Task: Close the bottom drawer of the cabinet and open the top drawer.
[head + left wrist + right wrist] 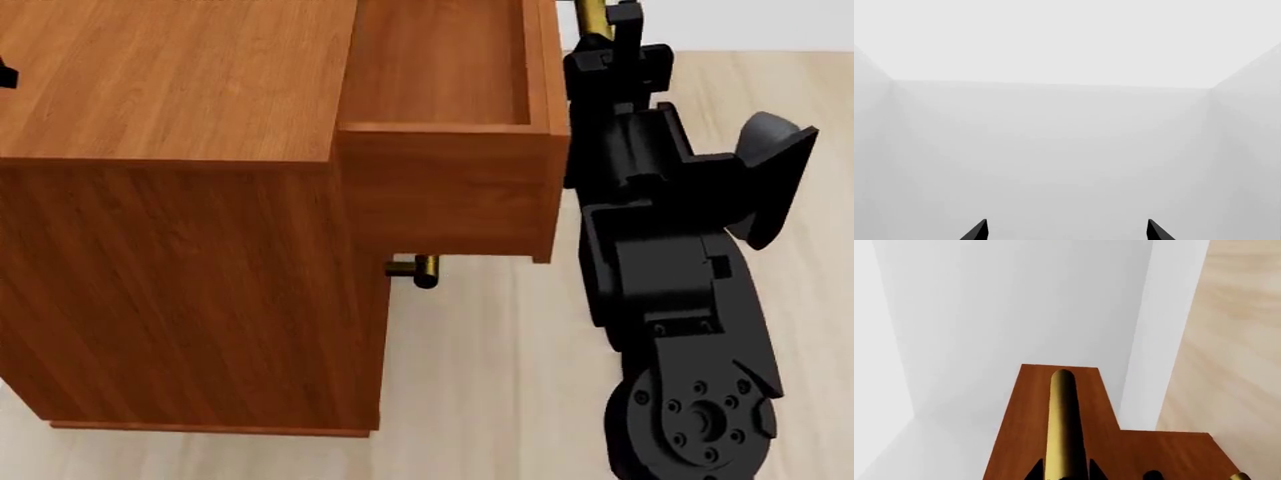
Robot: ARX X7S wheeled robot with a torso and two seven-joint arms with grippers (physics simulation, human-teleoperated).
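Right hand (1062,475) clamped around the brass handle (1063,425) of the top drawer (447,120), which is pulled well out of the cabinet (174,200); bottom drawer looks shut. Opening step; next, let go. Left hand (1067,231) spread, empty

Even, diffuse light is filling all three renders; no source is showing. Shadows are reading faint: soft shade is sitting under the top drawer (447,190) and down the cabinet (174,300) side. No glare, no blur; my left wrist view is looking washed-out, pale grey.
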